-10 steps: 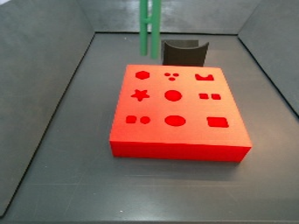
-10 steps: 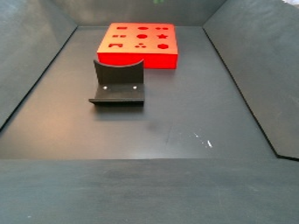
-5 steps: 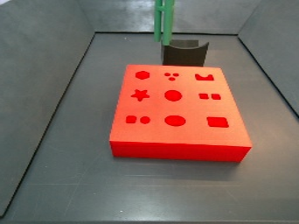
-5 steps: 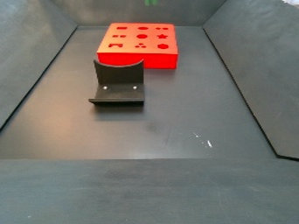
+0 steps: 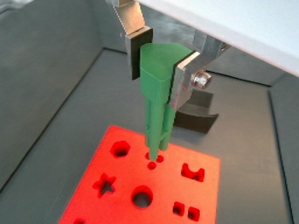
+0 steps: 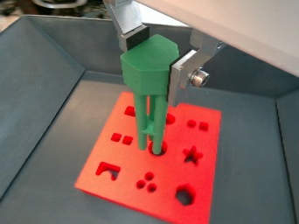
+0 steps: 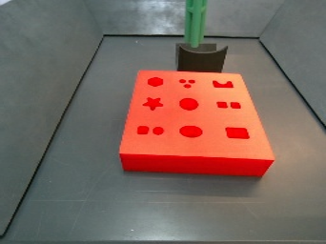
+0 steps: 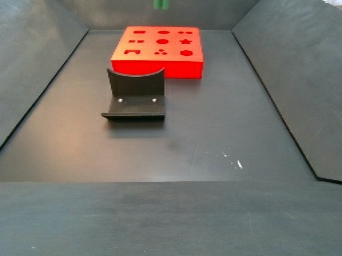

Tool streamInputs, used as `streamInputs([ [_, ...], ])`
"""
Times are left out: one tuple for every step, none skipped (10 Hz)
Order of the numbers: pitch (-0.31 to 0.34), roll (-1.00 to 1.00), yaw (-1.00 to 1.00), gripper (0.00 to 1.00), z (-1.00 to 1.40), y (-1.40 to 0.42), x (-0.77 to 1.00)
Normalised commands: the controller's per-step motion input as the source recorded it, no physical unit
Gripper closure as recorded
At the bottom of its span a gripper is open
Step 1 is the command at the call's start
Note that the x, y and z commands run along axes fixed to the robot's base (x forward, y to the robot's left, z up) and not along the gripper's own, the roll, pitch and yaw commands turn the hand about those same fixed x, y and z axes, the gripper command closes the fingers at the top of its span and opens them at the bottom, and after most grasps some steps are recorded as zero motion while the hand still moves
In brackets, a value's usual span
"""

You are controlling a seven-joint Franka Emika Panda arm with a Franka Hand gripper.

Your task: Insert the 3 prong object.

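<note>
There is one gripper, above the board, with two silver fingers. Between the fingers is one 3 prong object, a green peg, which hangs down from them. Under the gripper lies one red board. I count nine hole patterns in it, three rows of three. One fixture stands on the floor just beside the board.

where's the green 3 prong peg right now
The 3 prong object hangs upright, clamped in the gripper, above the red board; in a side view it shows before the fixture.
</note>
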Motion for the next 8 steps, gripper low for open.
streamInputs([
  [0.123, 0.00, -0.33, 1.00, -0.42, 0.41, 0.44],
  [0.211, -0.05, -0.21, 1.00, -0.54, 0.23, 0.39],
  [0.194, -0.03, -0.10, 1.00, -0.61, 0.05, 0.35],
  [0.234, 0.04, -0.12, 1.00, -0.51, 0.00, 0.24],
  [0.237, 0.08, -0.12, 1.00, -0.37, 0.00, 0.02],
  [0.000, 0.00, -0.06, 1.00, -0.03, 0.00, -0.05],
  [0.000, -0.01, 0.00, 1.00, 0.00, 0.00, 0.00],
  [0.000, 0.00, 0.00, 1.00, 0.00, 0.08, 0.00],
])
